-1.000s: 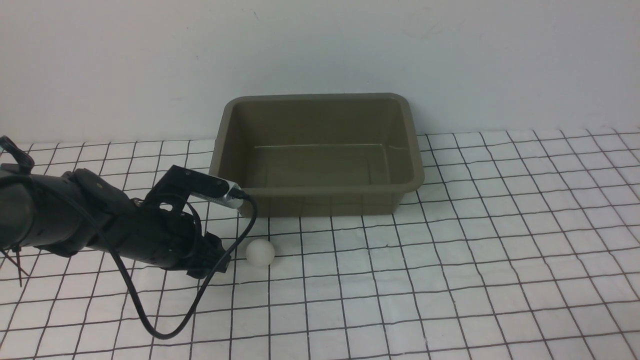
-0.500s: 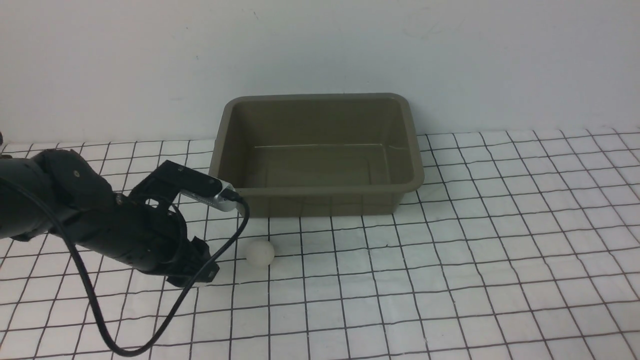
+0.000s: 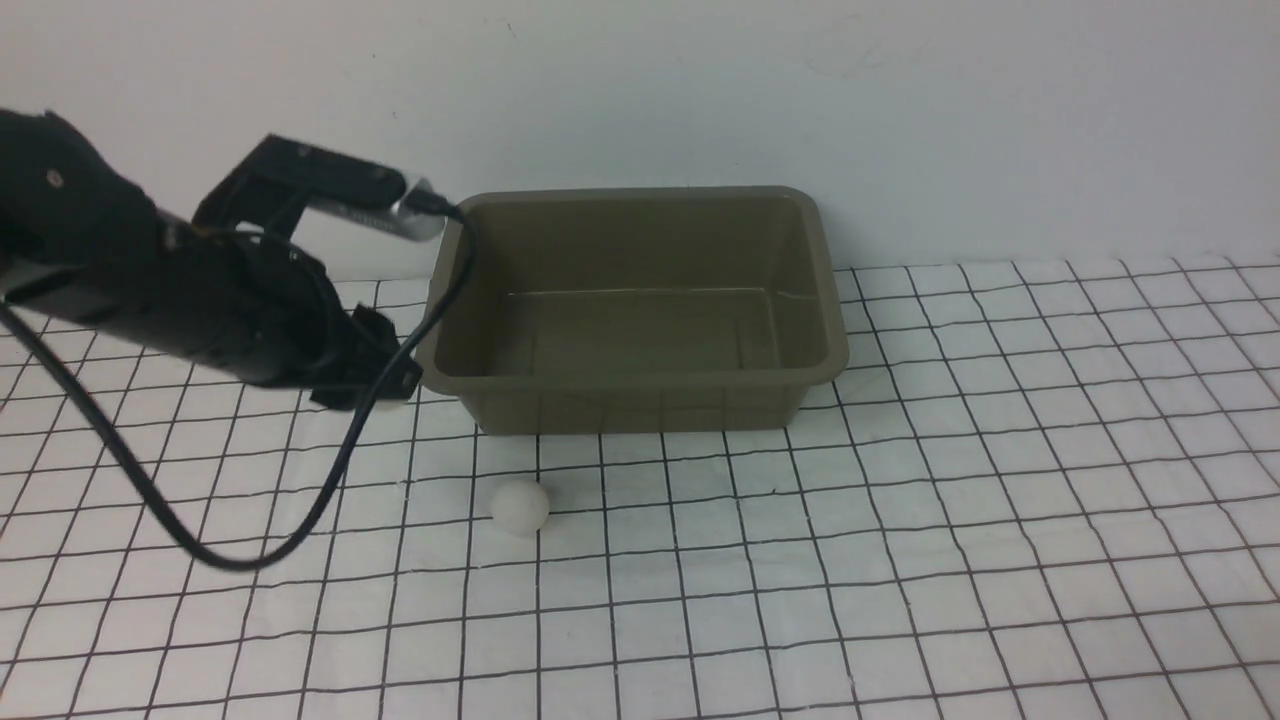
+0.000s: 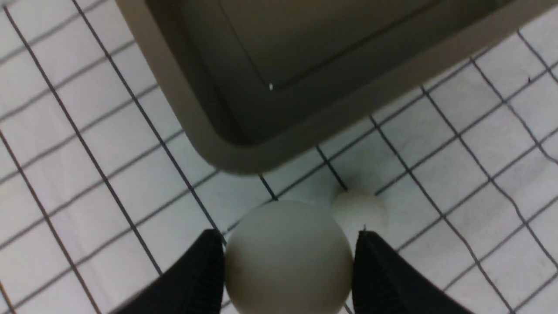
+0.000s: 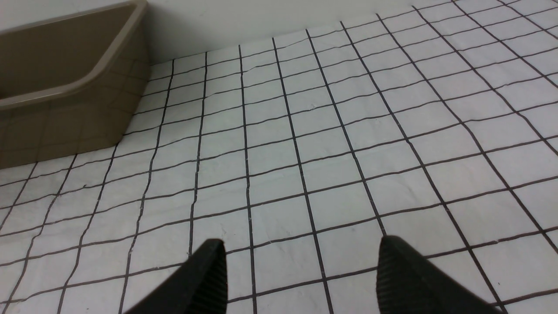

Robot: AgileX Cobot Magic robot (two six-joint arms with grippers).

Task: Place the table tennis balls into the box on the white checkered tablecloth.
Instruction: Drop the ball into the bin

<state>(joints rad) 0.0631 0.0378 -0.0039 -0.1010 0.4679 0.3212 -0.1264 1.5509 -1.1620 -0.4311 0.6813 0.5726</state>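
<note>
Left gripper (image 4: 287, 237): jaws clamped on one ball (image 4: 287, 261), held off the tablecloth (image 3: 900, 550), just outside the near left corner of the box (image 3: 640, 405).

The second ball (image 3: 520, 506) lies on the tablecloth in front of the box, near that same corner, not touching it.

Right gripper (image 5: 301, 279): jaws apart, gripping nothing, over the tablecloth, well apart from the box.

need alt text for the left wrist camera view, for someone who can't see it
The left gripper holds a white table tennis ball between its two black fingers, above the white checkered tablecloth. A second ball lies on the cloth below, near the rounded corner of the olive-grey box.
</note>
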